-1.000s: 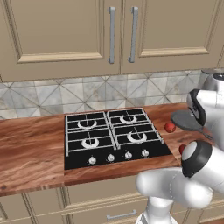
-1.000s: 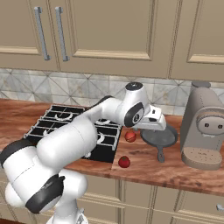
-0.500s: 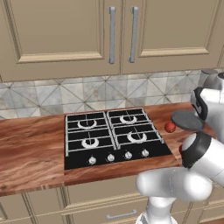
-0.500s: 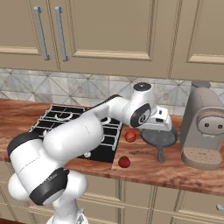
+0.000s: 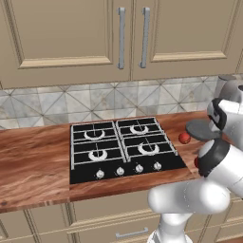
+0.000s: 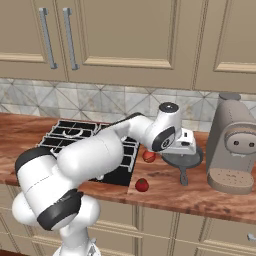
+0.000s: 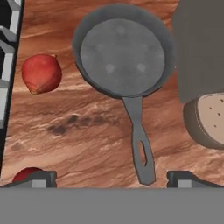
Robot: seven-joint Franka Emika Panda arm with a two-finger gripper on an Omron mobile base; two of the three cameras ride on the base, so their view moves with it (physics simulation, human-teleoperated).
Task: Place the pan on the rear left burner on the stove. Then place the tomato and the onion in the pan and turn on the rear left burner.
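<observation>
Pan (image 7: 122, 54) on wooden counter (image 7: 87, 127) beside stove (image 5: 124, 146), beige cabinets (image 5: 71, 35) above, hand (image 7: 111, 177) spread wide, empty

Coffee machine (image 7: 199, 65) crowds pan (image 7: 122, 50) on one side; onion (image 7: 41, 73) well apart opposite; bare table (image 7: 87, 131) flanks handle (image 7: 141, 146).

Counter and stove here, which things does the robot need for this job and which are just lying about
For the job:
pan, empty, on the counter right of the stove
rear left burner, bare
onion, on the counter near the pan
tomato, near the counter's front edge
gripper, open above the pan handle

Lying about:
coffee machine
cabinets
</observation>
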